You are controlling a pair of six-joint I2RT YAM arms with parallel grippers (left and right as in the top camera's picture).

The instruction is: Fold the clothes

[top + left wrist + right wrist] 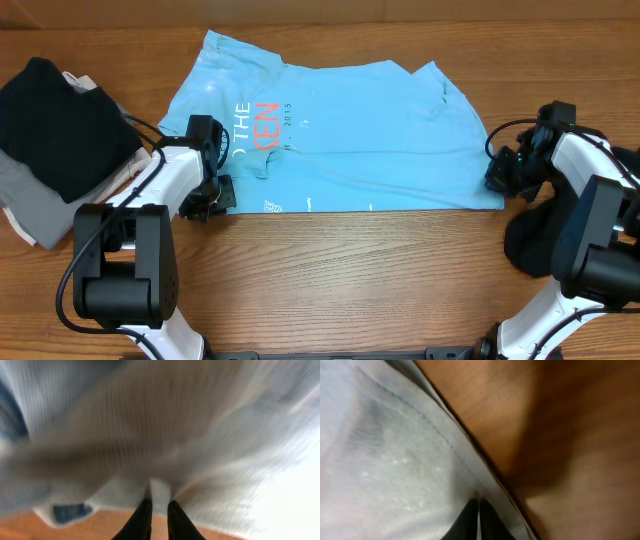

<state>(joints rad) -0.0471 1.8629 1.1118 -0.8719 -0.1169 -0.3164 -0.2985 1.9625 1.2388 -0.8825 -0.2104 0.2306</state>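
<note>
A light blue T-shirt (pixel 350 130) with orange and white print lies spread across the wooden table. My left gripper (pixel 214 195) is at the shirt's front left edge, slightly open at a fold of the fabric (pixel 160 491). My right gripper (pixel 497 175) is at the shirt's front right corner, shut on the hemmed edge (pixel 479 496). In both wrist views the pale cloth fills most of the frame, with bare wood beside it.
A pile of clothes with a black garment (pixel 60 115) on grey and white ones (pixel 40 205) sits at the left edge. Another black garment (pixel 535 240) lies at the right by my right arm. Bare wood (pixel 350 280) runs along the front.
</note>
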